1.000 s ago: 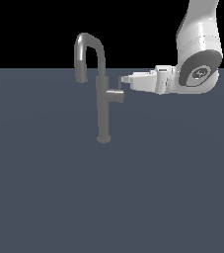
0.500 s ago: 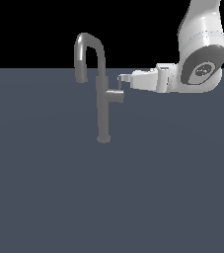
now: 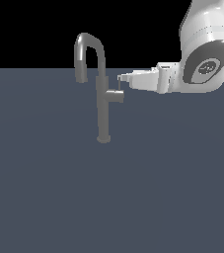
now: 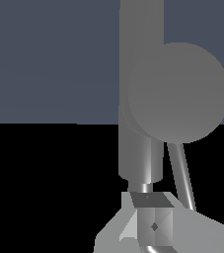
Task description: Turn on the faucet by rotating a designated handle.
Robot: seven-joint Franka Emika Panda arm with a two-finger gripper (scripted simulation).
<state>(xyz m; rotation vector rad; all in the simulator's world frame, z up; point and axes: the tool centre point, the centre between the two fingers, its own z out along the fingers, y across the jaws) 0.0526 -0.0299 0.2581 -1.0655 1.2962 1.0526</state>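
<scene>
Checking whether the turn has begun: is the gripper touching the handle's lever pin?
Cannot tell. In the exterior view the gripper tip overlaps the lever pin; neither view shows contact or gap plainly.

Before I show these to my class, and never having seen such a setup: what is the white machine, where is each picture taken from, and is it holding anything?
These are simulator renders, not photos. The white machine is a robot arm, ending in a pincer. The exterior view looks at the scene from off the arm; the wrist view comes from a camera on the arm's wrist, looking along the pincer. On the dark grey surface stands only a faucet, a slim column with a hooked spout. A short handle sticks out sideways, with a thin pin. The pincer tip sits at that pin. Whether it grips the pin, I cannot tell.
</scene>
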